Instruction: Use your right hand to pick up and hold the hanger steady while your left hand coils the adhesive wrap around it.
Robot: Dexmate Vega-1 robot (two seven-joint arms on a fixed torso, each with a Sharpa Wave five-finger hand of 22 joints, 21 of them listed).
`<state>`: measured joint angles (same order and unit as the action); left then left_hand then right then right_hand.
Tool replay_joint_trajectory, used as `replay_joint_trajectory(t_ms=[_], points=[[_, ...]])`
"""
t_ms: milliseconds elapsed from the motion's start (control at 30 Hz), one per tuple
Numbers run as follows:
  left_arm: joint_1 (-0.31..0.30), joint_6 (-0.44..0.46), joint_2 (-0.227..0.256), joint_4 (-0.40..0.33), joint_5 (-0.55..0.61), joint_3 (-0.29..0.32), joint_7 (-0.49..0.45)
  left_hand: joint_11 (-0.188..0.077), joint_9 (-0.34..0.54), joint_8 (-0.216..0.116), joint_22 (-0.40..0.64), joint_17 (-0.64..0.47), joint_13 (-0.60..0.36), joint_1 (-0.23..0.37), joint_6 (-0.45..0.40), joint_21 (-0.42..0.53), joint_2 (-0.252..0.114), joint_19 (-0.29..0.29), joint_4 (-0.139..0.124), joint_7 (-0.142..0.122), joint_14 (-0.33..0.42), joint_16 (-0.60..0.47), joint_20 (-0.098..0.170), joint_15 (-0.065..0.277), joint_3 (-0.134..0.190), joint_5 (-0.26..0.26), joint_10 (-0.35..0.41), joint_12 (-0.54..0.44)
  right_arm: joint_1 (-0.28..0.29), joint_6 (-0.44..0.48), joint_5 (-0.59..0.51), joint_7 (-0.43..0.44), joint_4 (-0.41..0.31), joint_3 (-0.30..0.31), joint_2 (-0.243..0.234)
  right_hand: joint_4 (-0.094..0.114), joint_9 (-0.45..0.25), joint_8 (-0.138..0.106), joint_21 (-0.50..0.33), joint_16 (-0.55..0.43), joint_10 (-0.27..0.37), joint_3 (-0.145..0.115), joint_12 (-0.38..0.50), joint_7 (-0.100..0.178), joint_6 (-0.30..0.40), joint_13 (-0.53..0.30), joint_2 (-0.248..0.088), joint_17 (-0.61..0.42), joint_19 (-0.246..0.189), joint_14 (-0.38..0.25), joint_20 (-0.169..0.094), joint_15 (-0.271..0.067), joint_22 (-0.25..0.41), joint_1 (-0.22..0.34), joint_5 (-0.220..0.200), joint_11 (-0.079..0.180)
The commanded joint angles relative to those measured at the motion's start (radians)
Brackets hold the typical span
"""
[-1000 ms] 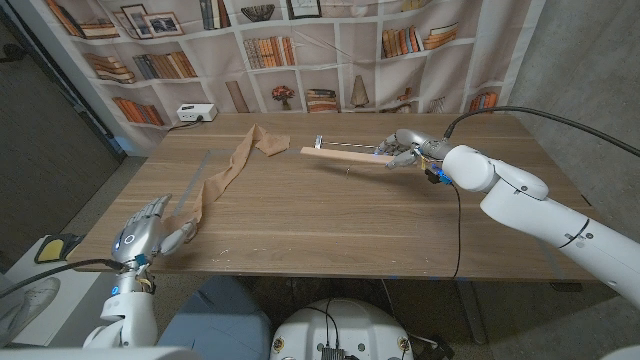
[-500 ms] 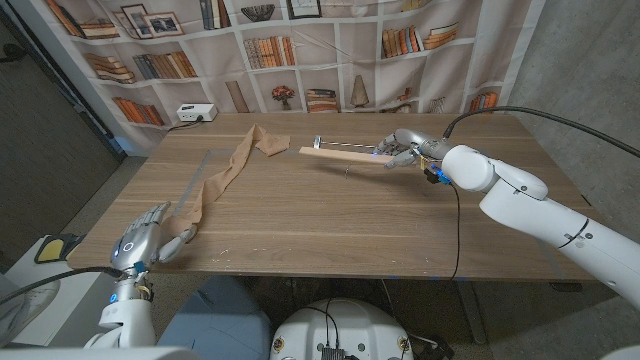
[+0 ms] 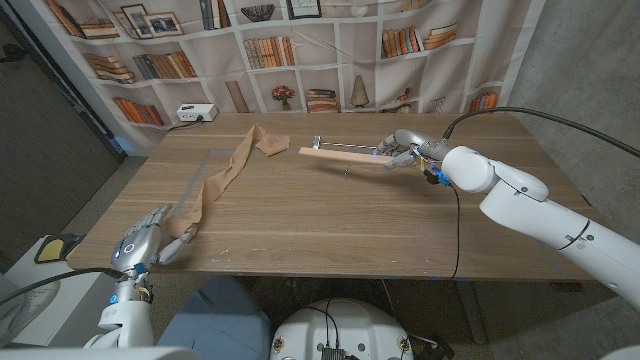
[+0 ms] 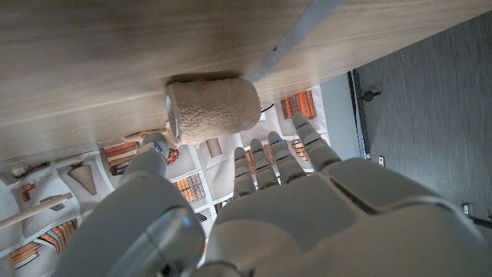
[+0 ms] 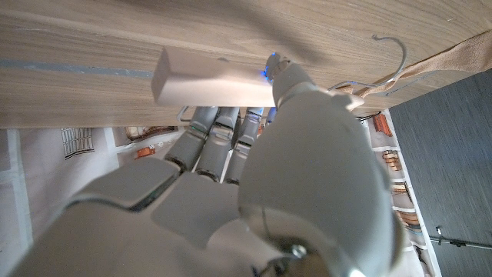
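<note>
Risk: hanger [image 3: 340, 152] sagging from right hand's [image 3: 402, 150] end-clamp, while roll [image 4: 211, 110] sits loose before spread, empty left hand [image 3: 143, 238]

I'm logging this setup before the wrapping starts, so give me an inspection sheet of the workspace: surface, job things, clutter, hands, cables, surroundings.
Surface: wooden table, a strip of tape on its left part.
Job's things: wooden hanger, one end gripped, wire hook near its far end; tan adhesive wrap trailing unrolled across the table to its roll near the left hand.
Clutter: nothing seen.
Hands: right hand grips the hanger; left hand at the table's near-left edge, fingers apart, beside the roll, holding nothing.
Cables: black cable hanging from the right arm over the table.
Surroundings: bookshelf backdrop; white power box at the table's far-left edge.
</note>
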<state>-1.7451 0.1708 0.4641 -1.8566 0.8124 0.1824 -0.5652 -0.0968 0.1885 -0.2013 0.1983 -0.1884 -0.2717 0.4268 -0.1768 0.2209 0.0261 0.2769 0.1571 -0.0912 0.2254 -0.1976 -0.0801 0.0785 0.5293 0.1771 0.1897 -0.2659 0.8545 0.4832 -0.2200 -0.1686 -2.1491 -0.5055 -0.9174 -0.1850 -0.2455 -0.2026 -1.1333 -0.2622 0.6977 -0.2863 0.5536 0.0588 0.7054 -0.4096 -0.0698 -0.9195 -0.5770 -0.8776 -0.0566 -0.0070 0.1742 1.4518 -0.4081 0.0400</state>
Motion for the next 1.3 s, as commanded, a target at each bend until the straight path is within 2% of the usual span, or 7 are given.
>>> replay_joint_trajectory(t_ms=[33,267,400,967,1100,1167,1300], points=[[0.005,-0.008,0.006,0.012,-0.011,-0.009,-0.007,-0.004,0.002,0.002,0.002,-0.004,-0.006,0.013,-0.005,0.006,0.002,0.018,0.0,0.002,0.008,-0.002,-0.001,-0.012,0.0,0.005,0.003,-0.005,0.005,0.002,-0.002,0.004,-0.009,0.003,-0.006,0.021,-0.002,0.0,-0.006,-0.005,0.074,-0.065,0.019,-0.005,0.005,-0.101,-0.024,-0.005,0.003,-0.118,-0.09,-0.227,0.002,0.014,-0.008,0.062],[0.01,-0.011,0.009,0.016,-0.013,-0.017,-0.01,-0.002,0.003,0.002,0.002,-0.003,-0.006,0.017,-0.006,0.014,0.003,0.038,0.0,0.005,0.018,-0.004,-0.002,-0.039,0.0,0.006,0.003,-0.005,0.012,0.004,-0.001,0.008,-0.015,0.007,-0.01,0.021,-0.002,0.0,-0.009,-0.004,0.075,-0.066,0.017,-0.005,0.005,-0.1,-0.024,-0.006,0.005,-0.118,-0.09,-0.227,0.002,0.013,-0.008,0.063],[0.012,-0.008,0.01,0.019,-0.009,-0.022,-0.016,-0.031,0.003,-0.001,0.002,-0.002,-0.007,0.022,-0.016,0.023,0.002,0.061,0.0,-0.003,0.037,-0.009,-0.008,-0.078,0.0,0.006,0.023,-0.012,0.014,0.004,0.001,0.009,-0.017,0.008,-0.011,0.021,-0.002,0.0,-0.011,-0.003,0.074,-0.066,0.017,-0.005,0.004,-0.102,-0.024,-0.006,0.007,-0.118,-0.09,-0.227,0.002,0.013,-0.008,0.064],[0.03,0.0,0.012,0.023,-0.019,-0.033,-0.008,-0.015,0.002,-0.003,0.003,0.001,-0.006,0.033,-0.029,0.041,0.008,0.109,0.002,0.001,0.069,-0.011,-0.049,-0.133,-0.001,0.006,0.032,-0.01,0.0,0.001,0.001,0.001,-0.003,0.0,-0.005,0.021,-0.002,0.0,-0.018,-0.001,0.077,-0.066,0.013,-0.004,0.005,-0.1,-0.023,-0.006,0.012,-0.12,-0.089,-0.227,0.002,0.012,-0.007,0.062],[0.036,-0.002,0.016,0.028,-0.025,-0.038,0.002,-0.017,0.002,-0.001,0.002,0.002,-0.006,0.037,-0.027,0.051,0.01,0.136,0.002,0.002,0.081,-0.012,-0.074,-0.143,-0.001,0.006,0.031,-0.009,-0.005,0.003,0.0,-0.003,0.0,-0.002,-0.004,0.021,-0.002,0.0,-0.02,-0.001,0.076,-0.065,0.013,-0.004,0.006,-0.101,-0.021,-0.007,0.013,-0.12,-0.089,-0.227,0.002,0.012,-0.006,0.063],[0.041,0.002,0.016,0.03,-0.024,-0.042,0.003,-0.016,0.002,0.001,0.002,0.003,-0.007,0.038,-0.024,0.056,0.01,0.153,0.001,0.003,0.093,-0.012,-0.105,-0.148,-0.001,0.005,0.03,-0.007,-0.007,0.003,0.0,-0.006,0.001,-0.003,-0.004,0.021,-0.002,0.0,-0.021,0.0,0.077,-0.066,0.013,-0.004,0.006,-0.101,-0.023,-0.006,0.014,-0.12,-0.089,-0.227,0.002,0.012,-0.006,0.061],[0.047,0.005,0.018,0.031,-0.03,-0.045,0.011,-0.015,0.003,0.002,0.002,0.004,-0.007,0.04,-0.023,0.06,0.011,0.166,0.001,0.003,0.1,-0.012,-0.119,-0.148,-0.002,0.005,0.026,-0.005,-0.013,0.005,-0.002,-0.01,0.006,-0.006,-0.001,0.021,-0.002,0.0,-0.024,0.0,0.076,-0.066,0.012,-0.003,0.006,-0.102,-0.022,-0.007,0.016,-0.121,-0.089,-0.228,0.002,0.012,-0.006,0.063]])
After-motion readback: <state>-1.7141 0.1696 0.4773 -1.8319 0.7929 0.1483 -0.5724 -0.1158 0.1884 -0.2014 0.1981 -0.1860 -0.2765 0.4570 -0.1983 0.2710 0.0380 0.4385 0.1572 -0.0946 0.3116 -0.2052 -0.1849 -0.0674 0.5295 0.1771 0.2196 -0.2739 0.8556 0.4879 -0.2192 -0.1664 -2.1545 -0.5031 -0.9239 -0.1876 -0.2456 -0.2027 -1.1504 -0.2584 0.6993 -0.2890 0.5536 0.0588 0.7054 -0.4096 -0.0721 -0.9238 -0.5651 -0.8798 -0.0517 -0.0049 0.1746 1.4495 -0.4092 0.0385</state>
